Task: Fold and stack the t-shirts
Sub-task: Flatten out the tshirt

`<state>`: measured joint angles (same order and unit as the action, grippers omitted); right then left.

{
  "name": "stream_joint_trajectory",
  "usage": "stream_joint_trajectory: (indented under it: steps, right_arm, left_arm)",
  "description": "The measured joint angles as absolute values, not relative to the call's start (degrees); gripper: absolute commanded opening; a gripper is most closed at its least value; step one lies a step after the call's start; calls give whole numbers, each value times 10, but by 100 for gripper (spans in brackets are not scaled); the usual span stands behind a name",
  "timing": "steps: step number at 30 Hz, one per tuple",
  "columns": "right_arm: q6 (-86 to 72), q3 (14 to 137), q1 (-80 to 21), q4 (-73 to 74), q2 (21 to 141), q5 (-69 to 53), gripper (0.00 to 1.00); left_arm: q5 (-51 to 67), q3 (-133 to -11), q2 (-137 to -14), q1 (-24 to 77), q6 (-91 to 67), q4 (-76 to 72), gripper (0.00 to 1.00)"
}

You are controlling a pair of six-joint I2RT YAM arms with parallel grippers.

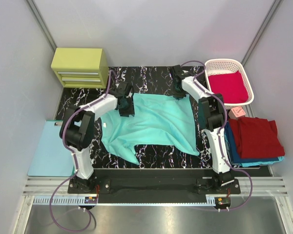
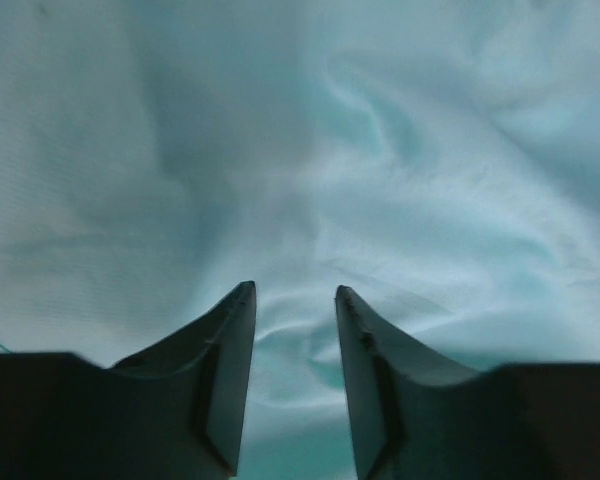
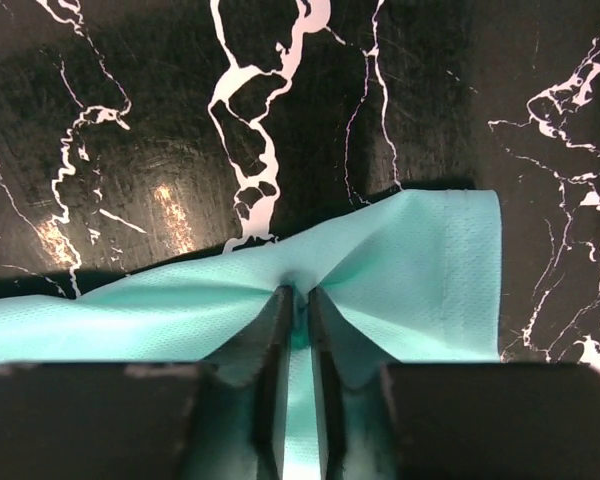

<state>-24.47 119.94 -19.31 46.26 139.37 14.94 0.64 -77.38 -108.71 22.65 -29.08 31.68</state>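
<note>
One side only is secure: my right gripper [image 3: 295, 296] clamps the hem of the teal shirt [image 3: 430, 270], the left gripper [image 2: 292, 290] has jaws apart over cloth, so lifting could skew it.

Far strip of black marbled mat [image 1: 151, 78]: bare. Open passage between yellow-green drawer unit [image 1: 79, 67] at back left and white lattice basket [image 1: 224, 61] at back right.

Mat centre: covered by the spread mint-teal t-shirt [image 1: 156, 122].

Left gripper [image 2: 295, 290] sits over the shirt's far left part, right gripper [image 3: 297, 292] at its far right hem. Both forearms slant inward above the mat's sides.

Beyond the right gripper: bare mat only.

Near edge: narrow bare band between shirt and arm bases.

Right side: stack of dark red and blue t-shirts [image 1: 254, 136] just beside the right arm.

Left side: pale blue clipboard [image 1: 49, 151], flat and low.

Walls close in on both sides.
</note>
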Motion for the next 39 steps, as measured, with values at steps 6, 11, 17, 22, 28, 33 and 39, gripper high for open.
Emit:
stream_joint_trajectory:
  steps: [6,11,17,22,28,33,39]
  right_arm:
    - [-248,1201,-191,463,1395,155,0]
    - [-255,1210,-183,466,1402,159,0]
    - [-264,1267,-148,483,1433,160,0]
    - [-269,1313,-107,495,1459,156,0]
    - [-277,1340,-71,497,1473,131,3]
    - [-277,1347,-62,495,1477,91,39]
    - [-262,1366,-77,500,1475,64,91]
  left_arm:
    - [18,-716,-1080,234,-297,312,38]
    - [18,-655,-1025,236,-303,314,38]
    - [3,-632,-985,236,-303,334,38]
    - [-6,-617,-982,236,-303,349,38]
    - [-11,-607,-982,237,-303,360,38]
    - [-22,-594,-981,237,-304,364,39]
    - [-53,-574,-884,250,-311,361,50]
